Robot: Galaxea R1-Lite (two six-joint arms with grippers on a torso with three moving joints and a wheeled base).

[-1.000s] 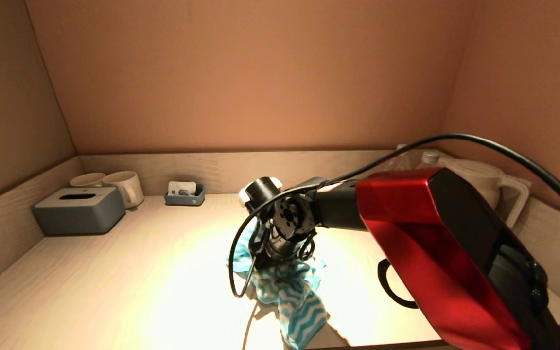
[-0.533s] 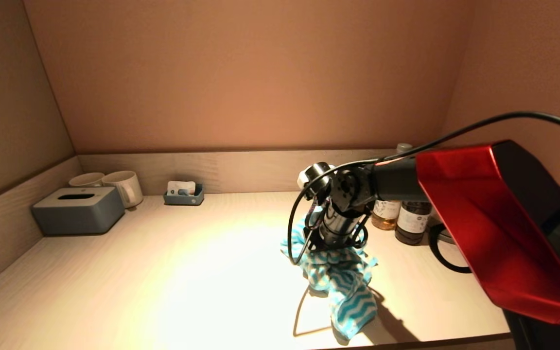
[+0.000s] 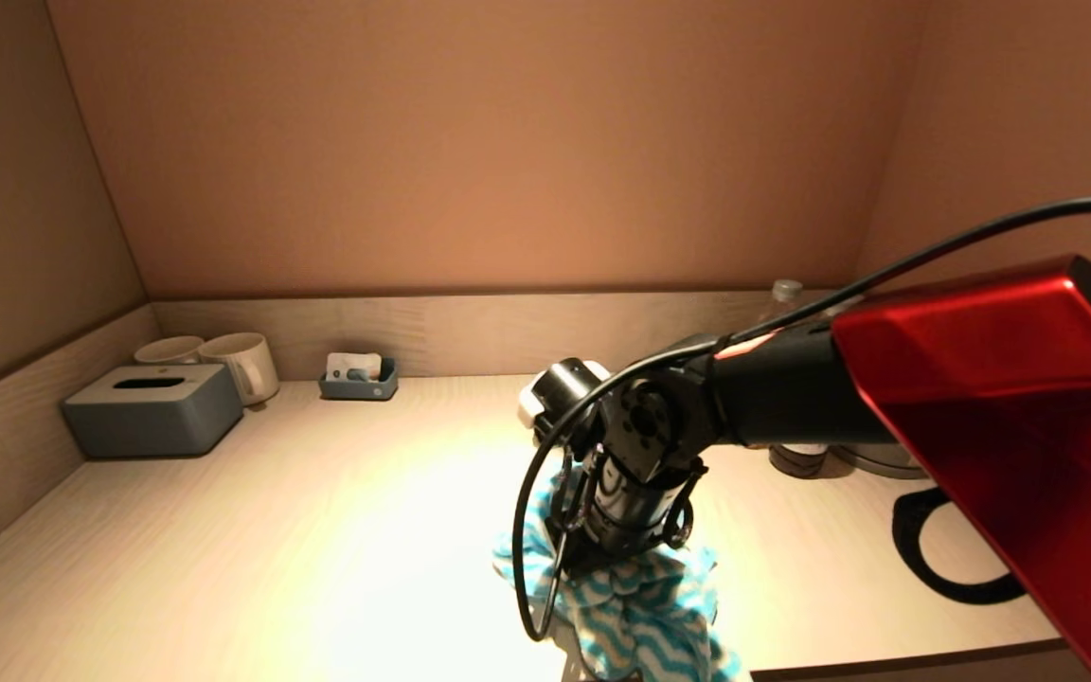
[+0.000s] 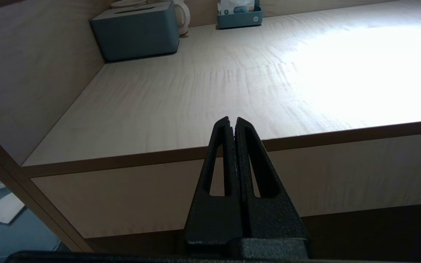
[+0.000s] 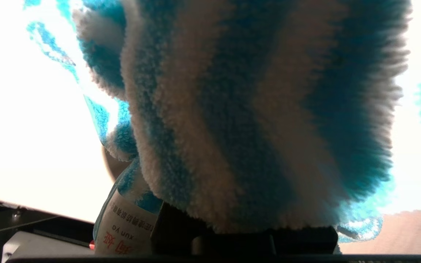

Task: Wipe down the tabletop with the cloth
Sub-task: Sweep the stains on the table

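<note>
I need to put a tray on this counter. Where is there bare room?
The tabletop is bare between the grey tissue box and the cloth under the right hand. The far-left corner with the mugs and the right side with the bottle are crowded.

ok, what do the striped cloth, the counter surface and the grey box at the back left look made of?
Turquoise-and-white striped cloth: fluffy terry pile, likely microfibre. Pale counter tabletop: printed-looking wood grain, smooth, probably laminate. Grey slotted tissue box: matte, seamless, likely plastic.

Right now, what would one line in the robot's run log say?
task: wiping tabletop | right claw: shut on cloth, near front edge | left claw: shut, parked off front edge
</note>
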